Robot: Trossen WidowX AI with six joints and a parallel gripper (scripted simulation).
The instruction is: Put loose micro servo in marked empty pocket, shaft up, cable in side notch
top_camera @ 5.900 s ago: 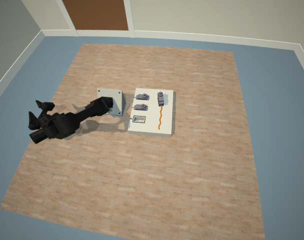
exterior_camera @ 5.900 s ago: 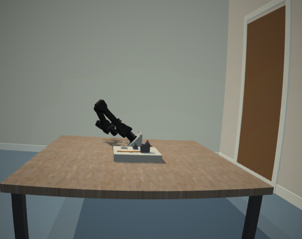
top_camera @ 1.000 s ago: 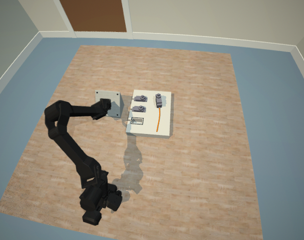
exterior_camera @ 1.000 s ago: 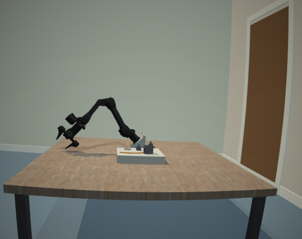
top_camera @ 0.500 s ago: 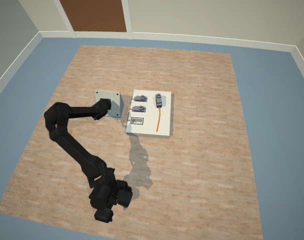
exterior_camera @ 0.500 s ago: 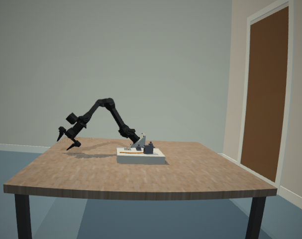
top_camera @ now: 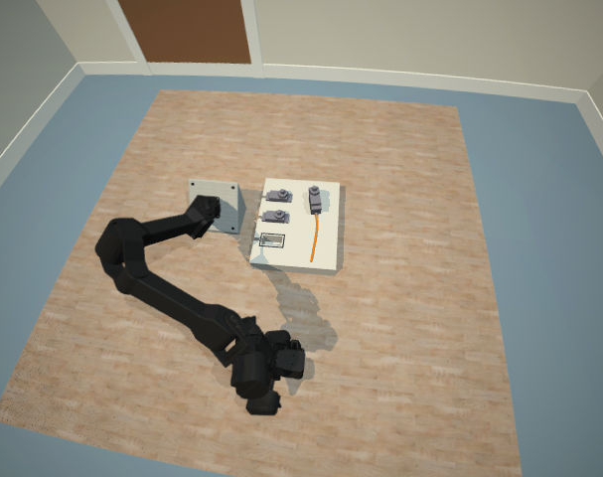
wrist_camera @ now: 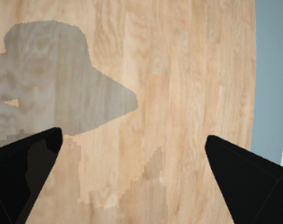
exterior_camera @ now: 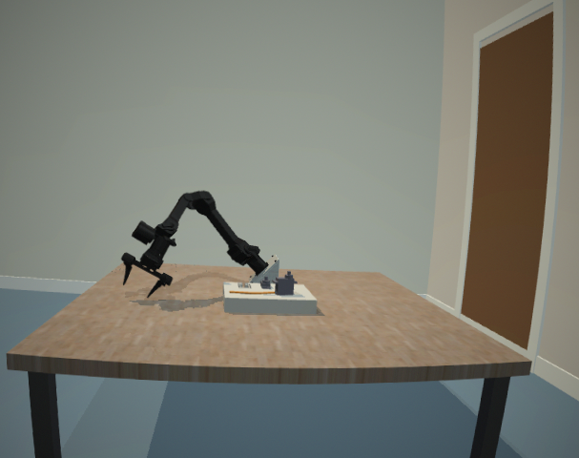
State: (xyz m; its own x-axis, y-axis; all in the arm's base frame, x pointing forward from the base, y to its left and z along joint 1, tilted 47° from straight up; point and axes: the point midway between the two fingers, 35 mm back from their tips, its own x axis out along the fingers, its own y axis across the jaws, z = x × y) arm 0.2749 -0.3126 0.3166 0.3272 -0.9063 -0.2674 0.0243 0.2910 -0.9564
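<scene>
The loose micro servo (top_camera: 315,201) (exterior_camera: 284,286) stands upright on the white deck (top_camera: 296,256) (exterior_camera: 270,306), at its far right part in the top view, shaft up. Its orange cable (top_camera: 315,238) (exterior_camera: 250,292) runs along the deck toward the near edge. The marked empty pocket (top_camera: 272,240) is at the deck's near left, a dark outline with a side notch on its left. My gripper (exterior_camera: 136,290) (wrist_camera: 135,138) is open and empty, above the table, well away from the deck; the top view hides its fingertips under the arm.
Two seated servos (top_camera: 279,195) (top_camera: 275,217) stand in a row beyond the pocket. The arm's grey base plate (top_camera: 229,192) stands left of the deck. The arm bends out over the table (top_camera: 409,308) (exterior_camera: 180,340). The wrist view shows wood, shadows and the table edge.
</scene>
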